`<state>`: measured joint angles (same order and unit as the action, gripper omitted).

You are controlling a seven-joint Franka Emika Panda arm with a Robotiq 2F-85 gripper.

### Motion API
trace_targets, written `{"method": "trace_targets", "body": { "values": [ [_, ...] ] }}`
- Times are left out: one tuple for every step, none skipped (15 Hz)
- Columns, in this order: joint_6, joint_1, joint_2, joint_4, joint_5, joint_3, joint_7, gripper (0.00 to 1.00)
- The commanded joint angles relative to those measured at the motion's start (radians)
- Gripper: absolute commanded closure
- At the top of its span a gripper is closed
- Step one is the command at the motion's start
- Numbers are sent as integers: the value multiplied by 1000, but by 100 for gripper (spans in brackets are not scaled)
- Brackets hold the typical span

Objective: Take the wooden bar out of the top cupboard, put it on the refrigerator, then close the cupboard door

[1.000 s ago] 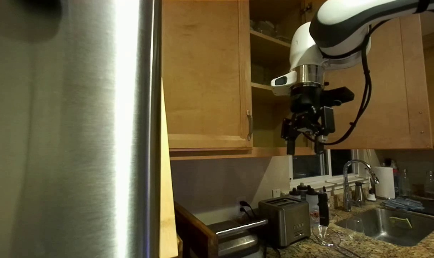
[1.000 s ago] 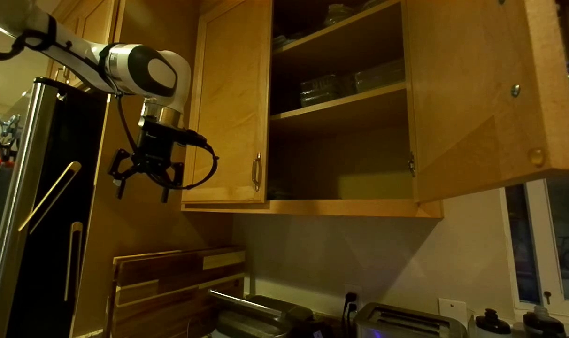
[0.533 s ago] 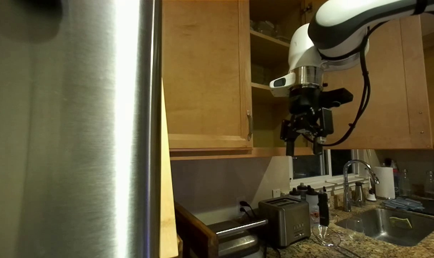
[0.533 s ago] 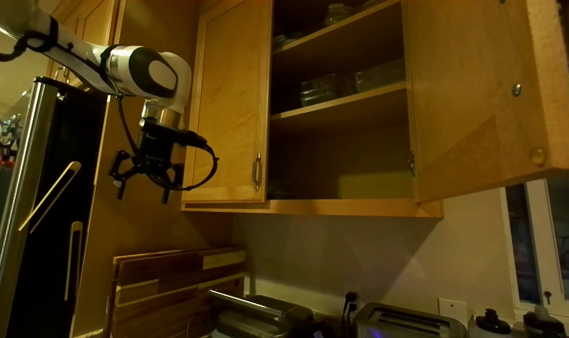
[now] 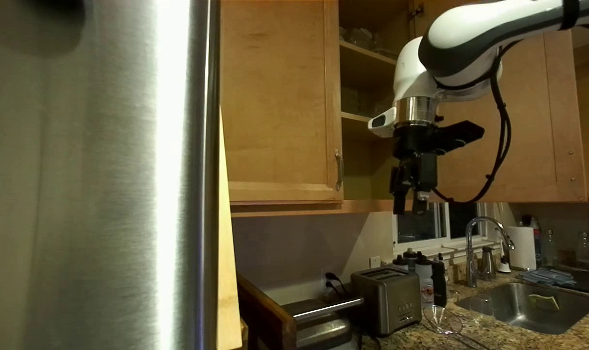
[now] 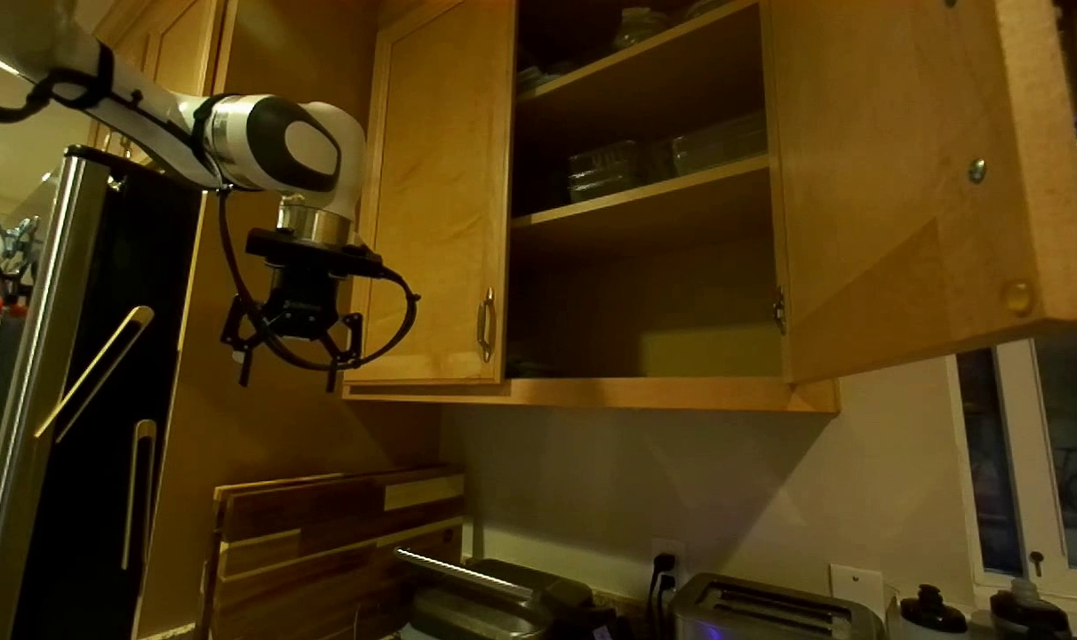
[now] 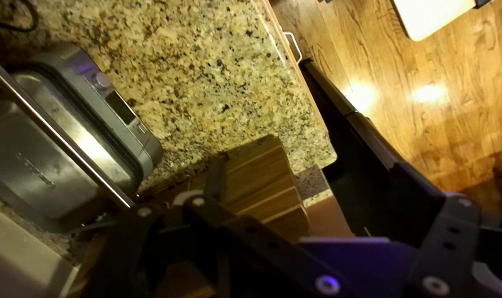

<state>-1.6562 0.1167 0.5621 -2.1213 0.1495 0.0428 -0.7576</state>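
Observation:
Two slim pale wooden bars lie against the black side of the refrigerator (image 6: 85,507): a slanted wooden bar (image 6: 89,373) and a near-upright bar (image 6: 132,480). Which one came from the cupboard, I cannot tell. In an exterior view the steel front of the refrigerator (image 5: 105,194) fills the left. The top cupboard (image 6: 645,394) stands open on its right half, and its cupboard door (image 6: 894,222) is swung outward. My gripper (image 6: 288,380) points down with its fingers spread and nothing between them, in front of the tall side panel, between refrigerator and cupboard.
The cupboard's left-hand door panel (image 6: 441,196) is closed, its handle (image 6: 486,324) near the arm. Below are wooden cutting boards (image 6: 325,533), a steel grill (image 7: 48,136), a toaster (image 5: 387,301) and bottles (image 5: 425,277). Glass containers (image 6: 602,169) sit on a shelf.
My gripper has turned about its vertical axis and dropped slightly; in an exterior view it has shifted a little towards the cupboard. Its fingers stay spread. Bars and doors have not moved.

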Motion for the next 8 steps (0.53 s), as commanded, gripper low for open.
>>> {"method": "trace_targets", "body": {
  "values": [
    [-47, -20, 80, -89, -64, -10, 151, 0],
    [-56, -24, 93, -103, -74, -14, 192, 0],
    [-71, -22, 114, -126, -53, -30, 227, 0],
    [-86, -20, 129, -143, -36, -42, 260, 0],
    [-107, -17, 144, -168, -17, -53, 292, 0],
    [-129, -18, 160, -189, -10, -59, 327, 0],
    [-154, -24, 177, -214, -8, -60, 364, 0],
    [-180, -31, 193, -237, -14, -58, 401, 0]
  ]
}}
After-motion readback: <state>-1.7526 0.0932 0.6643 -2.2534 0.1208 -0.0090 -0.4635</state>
